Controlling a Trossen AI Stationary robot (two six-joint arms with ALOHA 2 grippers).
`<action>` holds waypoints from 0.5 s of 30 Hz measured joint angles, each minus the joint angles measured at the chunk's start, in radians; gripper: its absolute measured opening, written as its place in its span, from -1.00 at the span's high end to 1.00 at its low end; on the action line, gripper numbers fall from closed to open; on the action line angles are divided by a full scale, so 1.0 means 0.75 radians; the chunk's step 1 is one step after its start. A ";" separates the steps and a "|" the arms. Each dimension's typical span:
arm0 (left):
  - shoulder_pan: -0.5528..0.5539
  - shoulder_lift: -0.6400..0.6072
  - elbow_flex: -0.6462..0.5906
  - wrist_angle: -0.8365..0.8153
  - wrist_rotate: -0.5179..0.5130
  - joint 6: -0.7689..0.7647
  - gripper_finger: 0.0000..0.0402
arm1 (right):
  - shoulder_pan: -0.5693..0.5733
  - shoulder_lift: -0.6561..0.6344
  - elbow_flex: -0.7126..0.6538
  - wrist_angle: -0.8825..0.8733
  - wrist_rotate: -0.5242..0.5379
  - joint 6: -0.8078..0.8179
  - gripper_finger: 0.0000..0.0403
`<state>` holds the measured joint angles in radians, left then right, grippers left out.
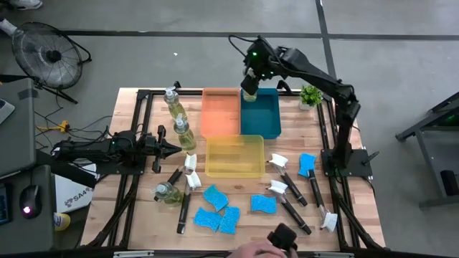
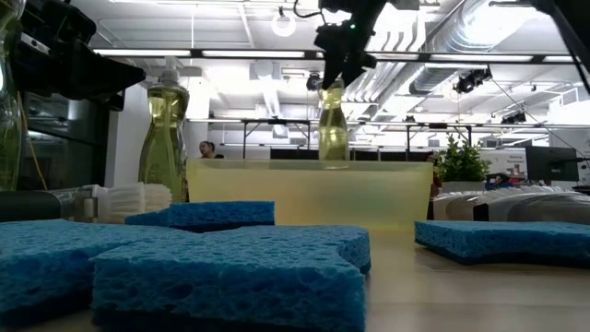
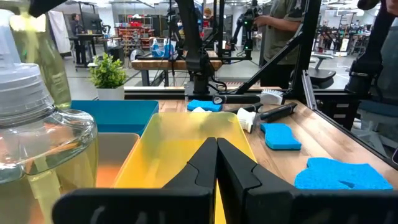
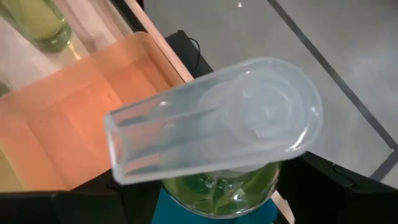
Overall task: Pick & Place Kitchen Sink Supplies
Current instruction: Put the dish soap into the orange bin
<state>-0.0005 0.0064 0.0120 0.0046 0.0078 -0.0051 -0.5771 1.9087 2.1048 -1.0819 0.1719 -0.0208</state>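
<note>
Nearest, blue sponges point(image 1: 216, 208) and brushes point(image 1: 290, 192) lie on the worktop point(image 1: 129, 208) | yellow tray point(image 1: 234, 156) mid-worktop | left pincer point(image 1: 174, 149) closed, empty, beside standing bottles point(image 1: 184, 133) | right pincer point(image 1: 249, 80) grips a soap bottle point(image 2: 333, 124) upright above the teal tray point(image 1: 262, 115) | orange tray point(image 1: 220, 113) adjacent.

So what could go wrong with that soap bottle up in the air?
The right end effector holds the soap bottle by its top, right above where the orange tray and teal tray meet. If it lets go off-centre, the bottle could hit a rim and tip over. Held only near its pump, it might also swing or slip.
</note>
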 joint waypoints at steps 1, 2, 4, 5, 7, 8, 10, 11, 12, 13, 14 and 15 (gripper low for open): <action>0.000 0.000 0.000 0.000 0.000 0.000 1.00 | 0.002 0.016 0.019 0.000 -0.008 0.000 -0.34; 0.000 0.000 0.000 0.000 0.000 0.000 1.00 | 0.003 0.030 0.037 0.001 -0.015 0.000 -0.34; 0.000 0.000 0.000 0.000 0.000 0.000 1.00 | 0.007 0.053 0.073 0.007 -0.032 -0.007 -0.34; 0.000 0.000 0.000 0.000 0.000 0.000 1.00 | 0.012 0.065 0.087 0.015 -0.033 -0.008 -0.34; 0.000 0.000 0.000 0.000 0.000 0.000 1.00 | 0.019 0.082 0.109 0.036 -0.027 -0.010 -0.34; 0.000 0.000 0.000 0.000 0.000 0.000 1.00 | 0.023 0.091 0.118 0.051 -0.027 -0.010 -0.34; 0.000 0.000 0.000 0.000 0.000 0.000 1.00 | 0.029 0.103 0.132 0.081 -0.035 -0.009 -0.34; 0.000 0.000 0.000 0.000 0.000 0.000 1.00 | 0.030 0.111 0.138 0.097 -0.042 -0.009 -0.34; 0.000 0.000 0.000 0.000 0.000 0.000 1.00 | 0.033 0.118 0.139 0.115 -0.049 -0.010 -0.34; 0.000 0.000 0.000 0.000 0.000 0.000 1.00 | 0.033 0.127 0.139 0.132 -0.060 -0.009 -0.34; 0.000 0.000 0.000 0.000 0.000 0.000 1.00 | 0.035 0.138 0.139 0.144 -0.070 -0.009 -0.34; 0.000 0.000 0.000 0.000 0.000 0.000 1.00 | 0.037 0.149 0.139 0.153 -0.076 -0.009 -0.34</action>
<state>-0.0002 0.0065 0.0120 0.0048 0.0078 -0.0051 -0.5494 2.0202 2.2089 -0.9671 0.1153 -0.0275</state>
